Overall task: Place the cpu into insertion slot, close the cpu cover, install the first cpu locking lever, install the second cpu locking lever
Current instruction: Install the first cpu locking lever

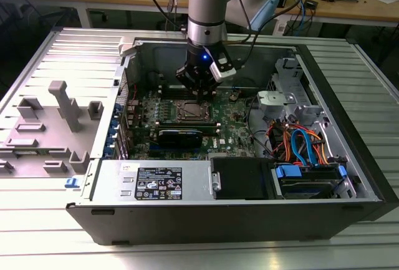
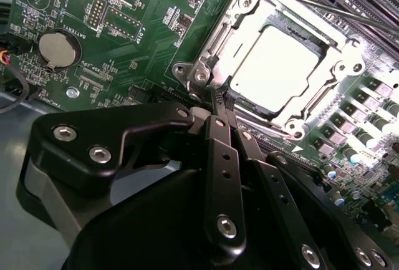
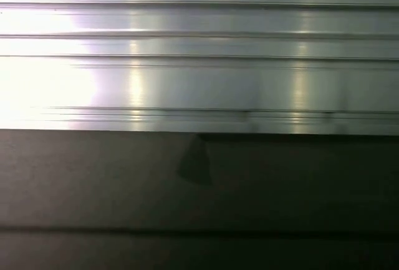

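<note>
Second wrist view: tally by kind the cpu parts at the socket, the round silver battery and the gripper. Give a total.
cpu, seated under the cover's window: 1
cpu cover, down over the cpu: 1
round coin battery on the green board: 1
gripper, jaws together at the socket's corner: 1
Total: 4

My arm comes straight down from above, wrist vertical. My claw [image 1: 201, 91] points downward, and in the second wrist view its fingers [image 2: 222, 133] are pressed together at the tips.
</note>
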